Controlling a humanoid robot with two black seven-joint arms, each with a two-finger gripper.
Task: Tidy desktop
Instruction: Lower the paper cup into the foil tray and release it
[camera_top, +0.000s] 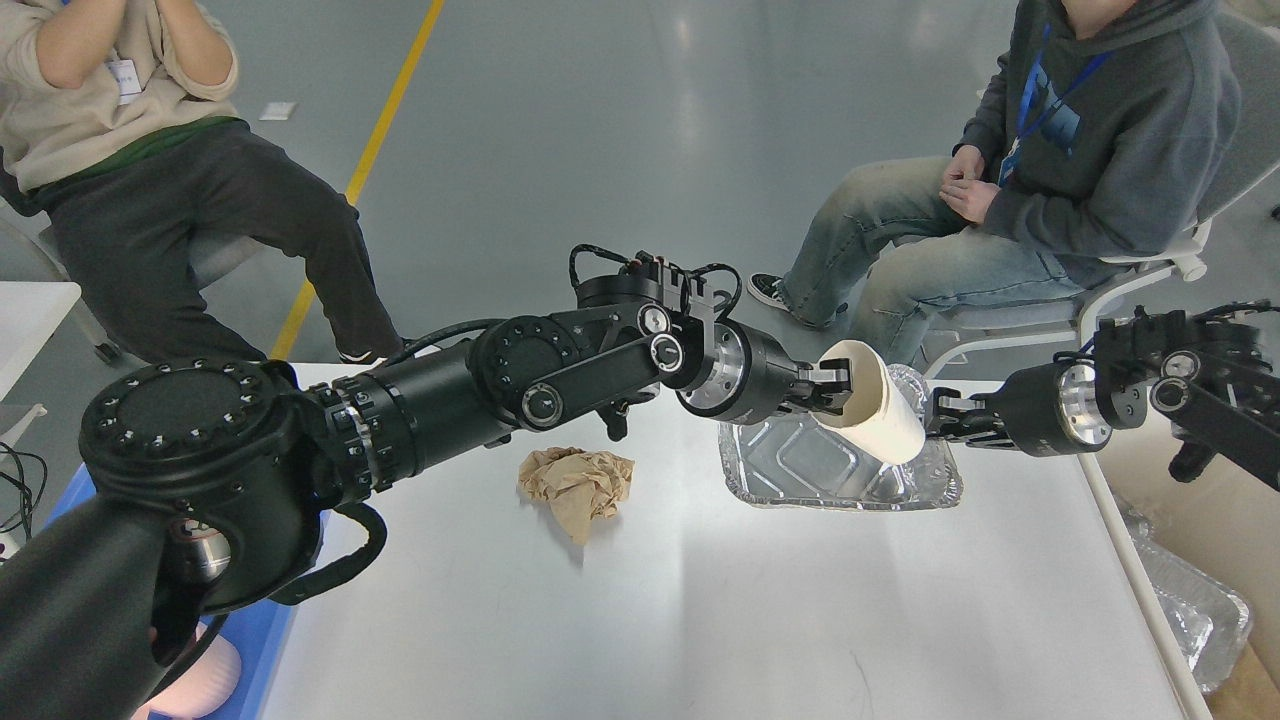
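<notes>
So our left gripper (838, 385) has its fingers pinched on the rim of a white paper cup (880, 415), one finger inside the mouth and one outside. The cup is tilted, mouth pointing left toward the arm, base hanging down to the right, and it's held up over the right end of a foil tray (835, 470). The tray sits at the far right part of the desktop (700, 600), and we can see its bare bottom on the left side. Our right gripper (940, 420) comes in from the right and sits just beside the cup's base and the tray's far right rim. Its fingers look close together, but it's dark and partly behind the cup, so we can't tell if it's gripping the rim or anything at all. A crumpled brown paper ball (578, 485) lies on the desktop left of the tray, well apart from it, under our left arm. The desktop itself fills the near middle of the view, with a blue tray (255, 630) at its near left edge.
</notes>
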